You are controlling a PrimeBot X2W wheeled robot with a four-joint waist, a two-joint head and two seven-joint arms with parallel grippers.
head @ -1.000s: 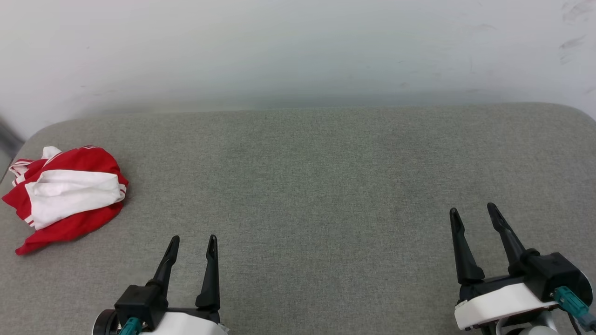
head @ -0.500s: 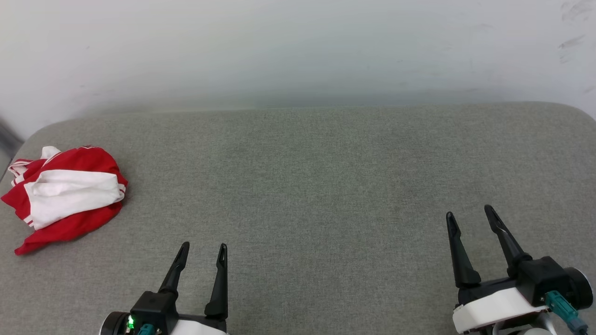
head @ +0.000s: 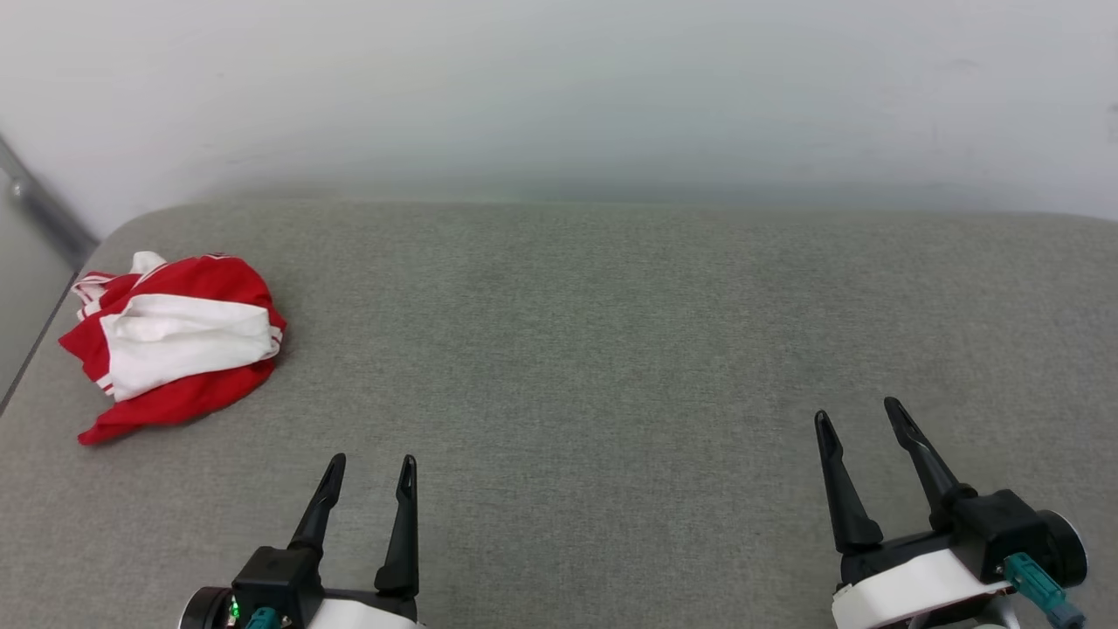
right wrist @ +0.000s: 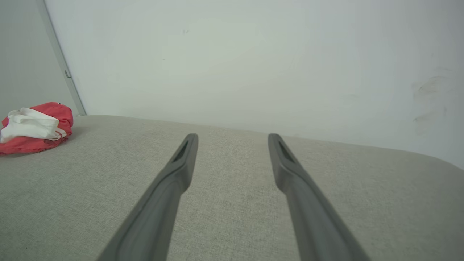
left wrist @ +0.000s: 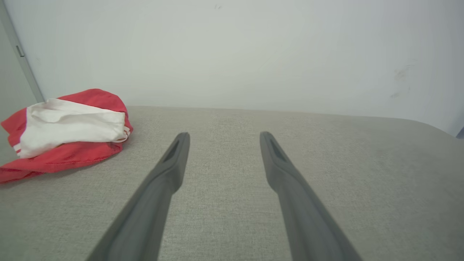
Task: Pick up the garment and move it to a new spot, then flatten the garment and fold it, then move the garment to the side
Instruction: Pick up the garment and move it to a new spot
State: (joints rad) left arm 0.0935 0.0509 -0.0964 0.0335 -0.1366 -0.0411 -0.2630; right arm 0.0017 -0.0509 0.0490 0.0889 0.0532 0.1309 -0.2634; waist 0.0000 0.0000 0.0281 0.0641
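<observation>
The garment (head: 175, 345) lies crumpled in a red and white heap at the far left of the grey padded surface (head: 611, 349), close to its left edge. It also shows at the left of the left wrist view as the garment (left wrist: 65, 132) and small at the far left of the right wrist view as the garment (right wrist: 34, 127). My left gripper (head: 371, 467) hovers open near the front, to the right of and nearer than the heap, with nothing between its fingers. My right gripper (head: 858, 417) stands open and empty at the front right.
A pale wall (head: 559, 87) rises straight behind the surface. A grey vertical strip (head: 44, 205) runs down the wall at the far left, beside the surface's rounded left corner. Bare grey fabric stretches between the grippers.
The head camera has turned left, so the whole picture shifted right. Within it the left gripper sits lower and a little right, and the right gripper lower and left. The garment lies still.
</observation>
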